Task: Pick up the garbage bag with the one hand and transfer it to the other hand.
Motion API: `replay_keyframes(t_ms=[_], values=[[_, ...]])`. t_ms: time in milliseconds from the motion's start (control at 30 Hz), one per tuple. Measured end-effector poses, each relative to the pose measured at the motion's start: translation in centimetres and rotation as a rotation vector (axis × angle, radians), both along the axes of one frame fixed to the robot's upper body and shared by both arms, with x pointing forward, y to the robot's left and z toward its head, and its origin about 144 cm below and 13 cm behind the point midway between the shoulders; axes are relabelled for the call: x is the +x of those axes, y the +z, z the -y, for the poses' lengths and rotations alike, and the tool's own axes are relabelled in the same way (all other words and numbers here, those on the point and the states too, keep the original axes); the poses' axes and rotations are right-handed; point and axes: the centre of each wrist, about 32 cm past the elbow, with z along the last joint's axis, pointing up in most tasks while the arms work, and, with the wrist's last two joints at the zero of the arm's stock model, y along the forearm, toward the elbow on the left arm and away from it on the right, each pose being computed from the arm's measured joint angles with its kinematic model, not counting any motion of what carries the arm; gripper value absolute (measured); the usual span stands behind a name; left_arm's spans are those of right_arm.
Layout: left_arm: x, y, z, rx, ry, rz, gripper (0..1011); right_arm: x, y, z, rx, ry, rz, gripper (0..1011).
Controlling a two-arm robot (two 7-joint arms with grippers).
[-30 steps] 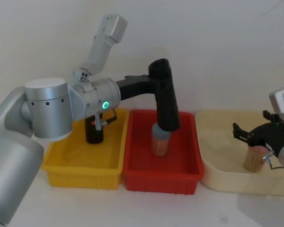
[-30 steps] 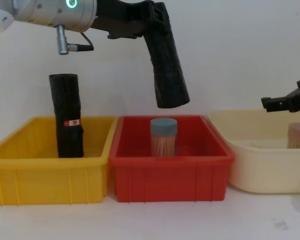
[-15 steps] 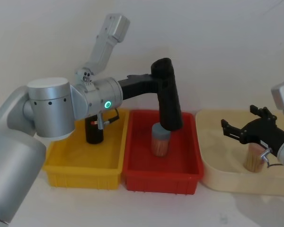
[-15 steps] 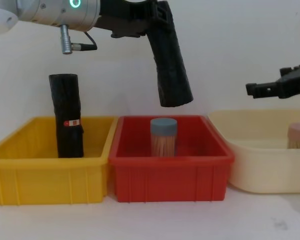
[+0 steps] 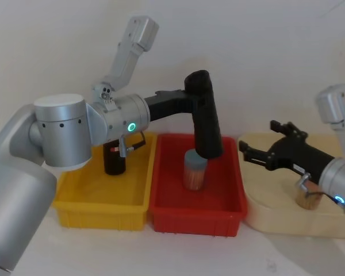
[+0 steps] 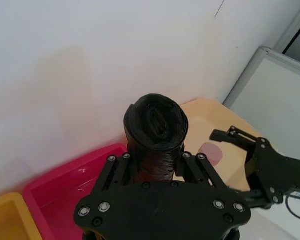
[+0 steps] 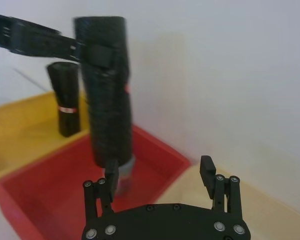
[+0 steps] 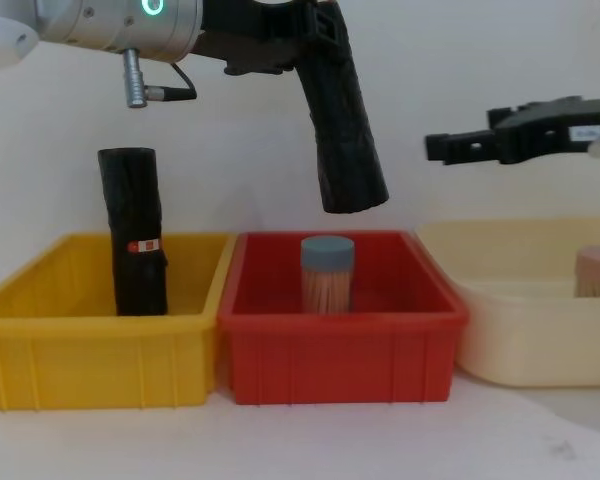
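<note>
Yellow bin (image 5: pixel 75 198), at the robot's left: a black roll with a small red-and-white sticker (image 8: pixel 136 240) stands upright inside it, against the back wall.

Left gripper (image 5: pixel 190 103), on the wrist with the green ring: it is raised above the bins and clamped on the upper end of the garbage bag (image 5: pixel 205 118). In the left wrist view its fingers (image 6: pixel 116 169) press on either side of the roll. The plain black roll hangs nearly upright, slightly tilted, with its lower end in the air over the red bin (image 5: pixel 218 218) and above the container in it, without touching either.

Red bin, in the middle, just beside the yellow one: a clear cylindrical container of toothpicks with a blue-grey lid (image 8: pixel 327 272) stands upright inside.

Right gripper (image 5: pixel 245 156), on the wrist with the blue ring: it is held level in the air over the left edge of the beige tray (image 5: pixel 264 221), its fingertips directed at the garbage bag and apart from it. In the right wrist view the fingers (image 7: pixel 208 175) are spread wide with nothing between them.

Beige tray, at the robot's right: a second toothpick container with a pink lid (image 8: pixel 597 272) stands in it, partly behind the right arm in the head view.
</note>
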Motion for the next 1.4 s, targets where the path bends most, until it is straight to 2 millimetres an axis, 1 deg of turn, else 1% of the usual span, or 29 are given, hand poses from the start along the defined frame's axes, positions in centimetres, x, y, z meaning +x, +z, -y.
replay_keyframes(t_ms=[233, 333, 600, 1233, 1367, 1400], values=[[0.0, 0.0, 0.0, 0.0, -0.001, 0.001, 370, 1.0, 0.1, -1.4, 0.0, 0.061, -0.022, 1000], [0.0, 0.0, 0.0, 0.0, -0.001, 0.001, 370, 1.7, 0.0, -2.3, -0.006, 0.086, -0.036, 1000], [0.0, 0.0, 0.0, 0.0, -0.002, 0.001, 370, 3.2, -0.1, -3.9, -0.016, 0.121, -0.054, 1000], [0.0, 0.0, 0.0, 0.0, -0.001, 0.001, 370, 5.4, 0.2, -7.1, -0.003, 0.156, -0.071, 1001], [0.0, 0.0, 0.0, 0.0, -0.001, 0.001, 370, 5.7, 0.2, -7.5, 0.001, 0.156, -0.073, 945], [0.0, 0.0, 0.0, 0.0, -0.001, 0.001, 370, 5.8, 0.2, -7.6, 0.002, 0.156, -0.073, 915]])
